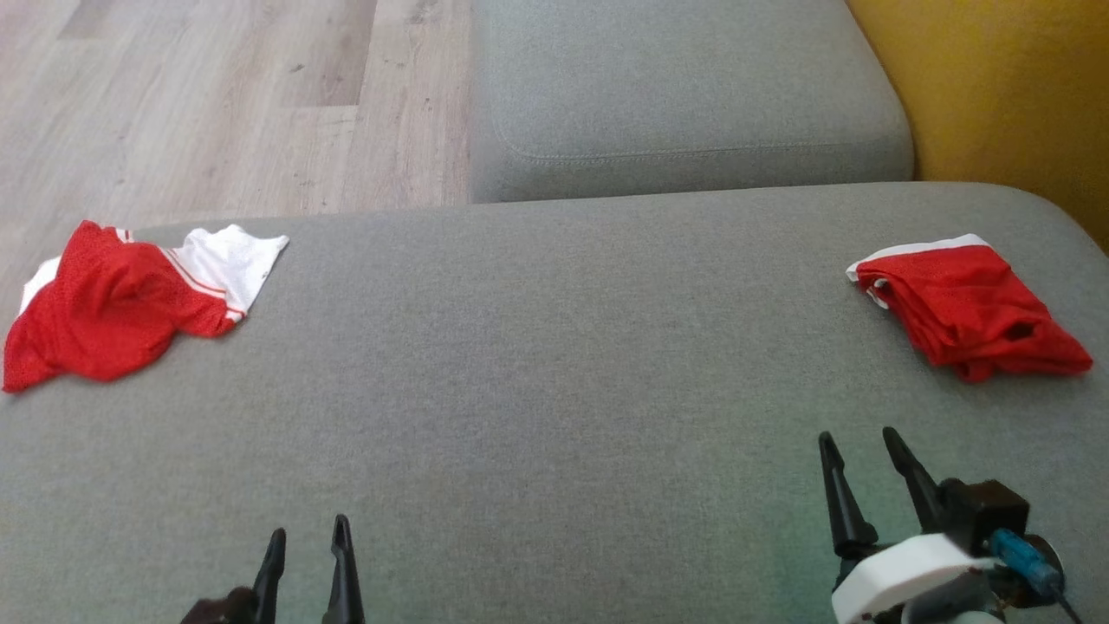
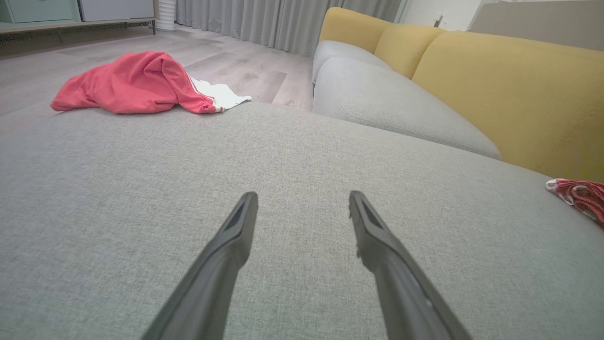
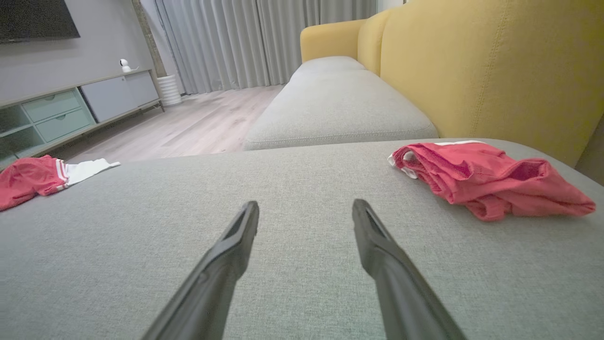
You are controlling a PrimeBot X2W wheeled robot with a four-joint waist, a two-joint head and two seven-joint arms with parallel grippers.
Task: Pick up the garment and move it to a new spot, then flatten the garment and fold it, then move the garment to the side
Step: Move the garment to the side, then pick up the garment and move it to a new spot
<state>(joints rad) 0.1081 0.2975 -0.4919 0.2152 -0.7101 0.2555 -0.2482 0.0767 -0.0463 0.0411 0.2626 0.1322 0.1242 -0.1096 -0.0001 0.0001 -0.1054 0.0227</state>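
The left end effector (image 1: 309,525) and right end effector (image 1: 858,433) stood wide and empty above the grey sofa cushion (image 1: 554,347). A crumpled red-and-white garment (image 1: 113,303) lay at ten o'clock and a folded red garment (image 1: 970,308) at two o'clock. Pick-up appeared to be in hand, and the next move likely called for reaching left to the crumpled piece.
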